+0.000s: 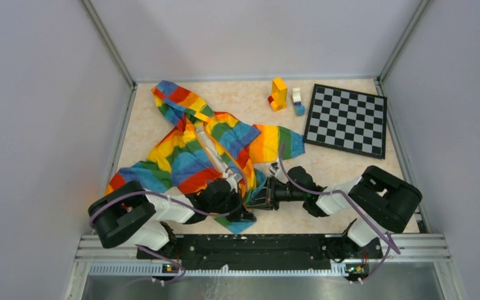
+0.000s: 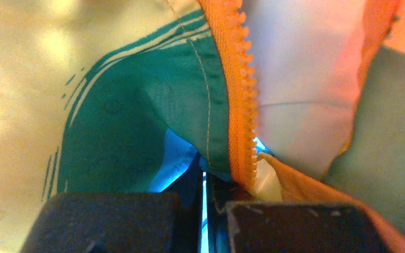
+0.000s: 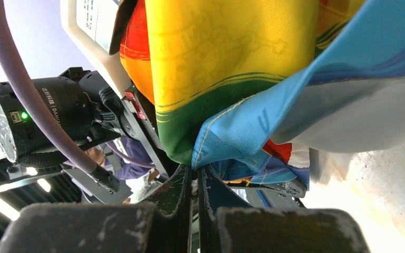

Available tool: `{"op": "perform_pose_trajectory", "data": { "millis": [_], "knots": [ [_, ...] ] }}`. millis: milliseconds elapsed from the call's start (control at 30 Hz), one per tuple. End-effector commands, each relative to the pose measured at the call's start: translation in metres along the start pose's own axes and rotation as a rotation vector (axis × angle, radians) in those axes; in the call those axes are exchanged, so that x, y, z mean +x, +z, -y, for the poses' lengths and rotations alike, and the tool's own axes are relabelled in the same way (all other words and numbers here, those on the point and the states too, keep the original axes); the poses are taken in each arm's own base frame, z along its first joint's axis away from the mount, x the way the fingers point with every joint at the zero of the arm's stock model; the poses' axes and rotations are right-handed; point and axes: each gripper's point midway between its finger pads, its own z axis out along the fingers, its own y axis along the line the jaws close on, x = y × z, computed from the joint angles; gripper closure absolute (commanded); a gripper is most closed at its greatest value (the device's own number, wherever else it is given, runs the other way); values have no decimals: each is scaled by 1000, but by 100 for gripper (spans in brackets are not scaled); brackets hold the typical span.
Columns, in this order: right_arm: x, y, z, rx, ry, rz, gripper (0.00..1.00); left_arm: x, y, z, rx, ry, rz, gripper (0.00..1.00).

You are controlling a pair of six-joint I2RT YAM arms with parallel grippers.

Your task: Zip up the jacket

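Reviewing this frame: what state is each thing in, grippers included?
jacket: spread out front up, front open, not zipped.
zipper: open, with one row of orange teeth bare and unmeshed.
left gripper: shut on the jacket at the zipper's lower end.
right gripper: shut on the jacket's blue hem corner.
chessboard: lying flat, no pieces on it.
yellow block stack: standing upright.
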Motion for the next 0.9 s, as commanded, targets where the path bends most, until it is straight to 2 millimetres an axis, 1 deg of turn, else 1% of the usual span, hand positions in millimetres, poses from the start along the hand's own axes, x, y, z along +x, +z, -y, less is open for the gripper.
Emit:
{"op": "perform_pose_trajectory", "data": {
  "millis": [0,67,133,167,267,400,500,733,867],
  "knots": [
    [-18,7,-40,-153,-74,87,100,11,-9,43,216,43,-48,100],
    [-20,9,-37,-153,-68,100,100,6,-15,50,251,46,-6,100],
    [-21,10,-28,-134,-76,107,100,3,-22,59,287,59,17,100],
    [-23,11,-22,-115,-87,116,100,3,-24,60,289,61,19,100],
    [-24,15,-3,-61,-97,125,100,2,-24,53,270,42,36,100],
    [-17,19,3,-68,-92,111,100,-1,-18,45,241,-13,36,100],
    [-14,17,14,-41,-90,111,100,-3,-17,42,258,-43,52,100],
    [-7,17,19,-28,-201,62,100,2,-20,31,256,-55,57,100],
    [-9,10,18,-16,-265,83,100,2,-21,29,253,-53,55,100]
  ]
}}
